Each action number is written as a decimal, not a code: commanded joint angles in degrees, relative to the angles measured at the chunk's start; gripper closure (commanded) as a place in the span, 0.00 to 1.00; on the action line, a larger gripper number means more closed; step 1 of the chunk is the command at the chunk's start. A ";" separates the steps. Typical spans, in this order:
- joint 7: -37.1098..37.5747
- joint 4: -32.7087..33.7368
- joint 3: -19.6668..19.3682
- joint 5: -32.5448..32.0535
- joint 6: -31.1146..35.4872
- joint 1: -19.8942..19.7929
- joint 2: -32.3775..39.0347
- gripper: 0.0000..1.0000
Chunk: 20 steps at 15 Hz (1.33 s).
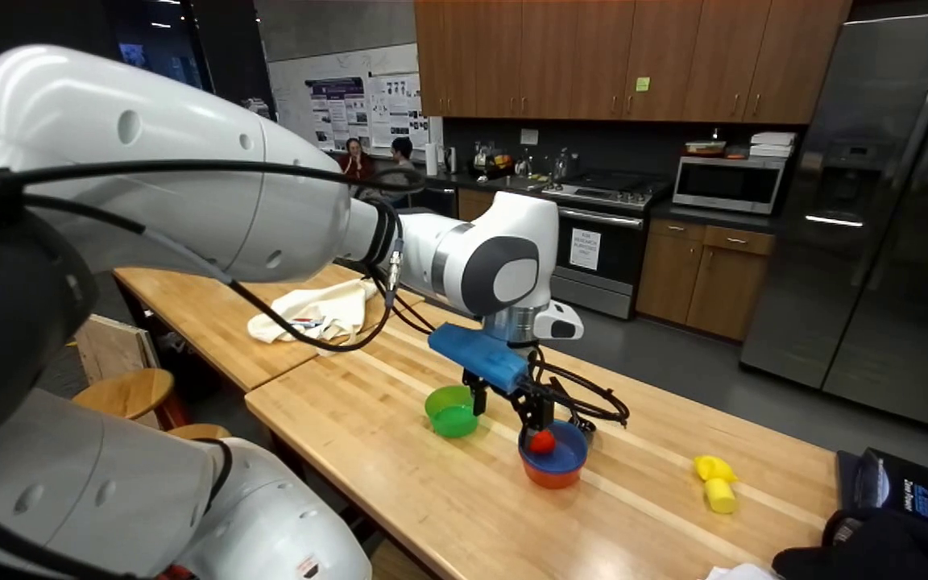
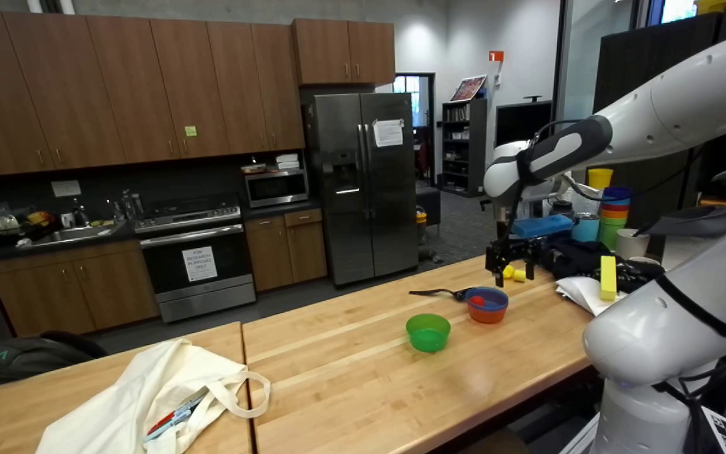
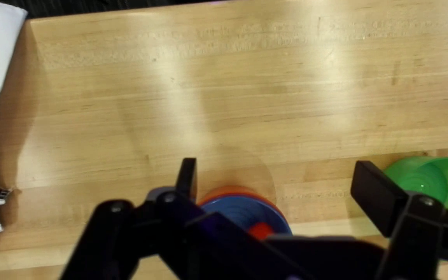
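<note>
My gripper [image 1: 507, 420] is open and empty above the table, and its spread fingers also show in the wrist view [image 3: 276, 182]. Nearest to it is a blue bowl [image 1: 570, 453] nested in an orange-red bowl [image 1: 551, 479]. A red ball [image 1: 543, 441] lies in the blue bowl. In the wrist view the blue bowl [image 3: 231, 208] and red ball [image 3: 261, 230] are partly hidden by the fingers. A green bowl [image 2: 428, 334] stands apart on the table; in the wrist view it [image 3: 428, 182] is partly behind a finger.
A black utensil [image 2: 432, 292] lies by the blue bowl. Yellow objects [image 1: 715, 483] lie farther along the wooden table [image 1: 399, 451]. A cream cloth bag [image 2: 142, 391] lies on the adjoining table. Dark cloth, a white item, a yellow block [image 2: 608, 278] and cups [image 2: 612, 221] are near the robot base.
</note>
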 commanded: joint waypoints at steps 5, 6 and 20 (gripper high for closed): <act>0.45 15.87 -3.40 1.96 -0.95 -2.20 14.00 0.00; 0.40 17.59 -3.54 2.25 -1.00 -2.06 15.42 0.00; 1.62 23.04 -3.27 1.91 0.05 -2.17 21.98 0.00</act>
